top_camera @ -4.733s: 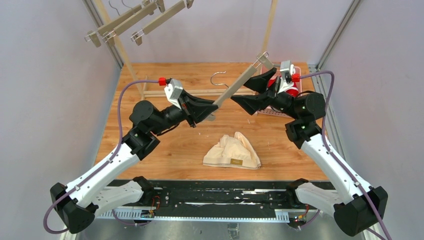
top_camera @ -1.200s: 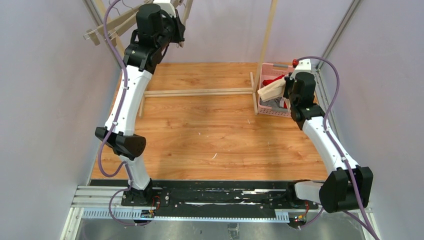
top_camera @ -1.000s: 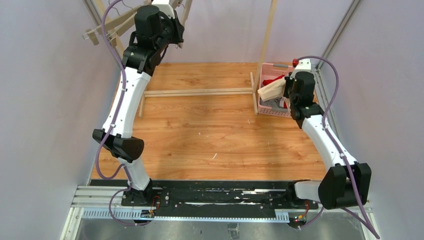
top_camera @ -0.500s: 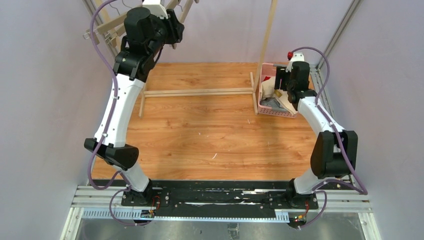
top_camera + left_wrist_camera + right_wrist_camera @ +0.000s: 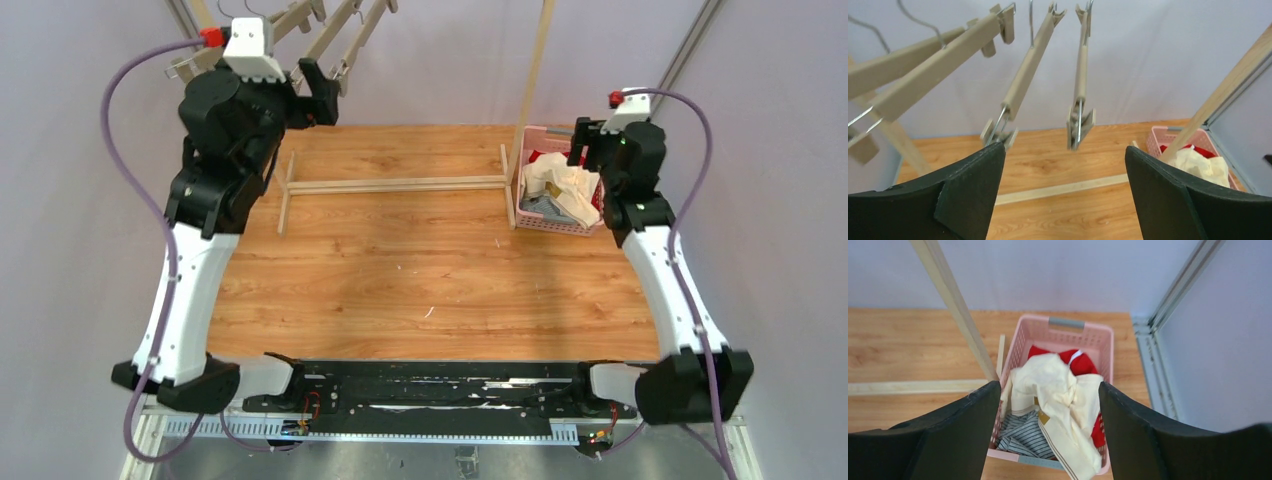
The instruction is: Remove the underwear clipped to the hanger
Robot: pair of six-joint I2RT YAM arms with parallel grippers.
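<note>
All three pieces of underwear lie in the pink basket (image 5: 1066, 322) at the back right. The cream pair (image 5: 1058, 390) is on top, over the grey striped pair (image 5: 1020, 435) and the red pair (image 5: 1080, 362). My right gripper (image 5: 1049, 385) hovers open above the basket, holding nothing. Several bare wooden hangers (image 5: 1025, 75) hang at the back left, their clips (image 5: 1079, 125) empty. My left gripper (image 5: 1063, 147) is raised just before them, jaws wide apart and empty. In the top view the left gripper (image 5: 318, 92) is by the hangers (image 5: 345, 35) and the right gripper (image 5: 588, 150) by the cream pair (image 5: 565, 185).
The wooden rack's upright post (image 5: 535, 80) stands right beside the basket's left wall (image 5: 520, 205). Its base bar (image 5: 395, 185) lies across the back of the wooden table. Metal frame rails (image 5: 680, 60) and purple walls close in both sides.
My right gripper opened and dropped the cream pair into the basket, then drew back. My left gripper opened, let go of the hanger on the rail and pulled away from it.
</note>
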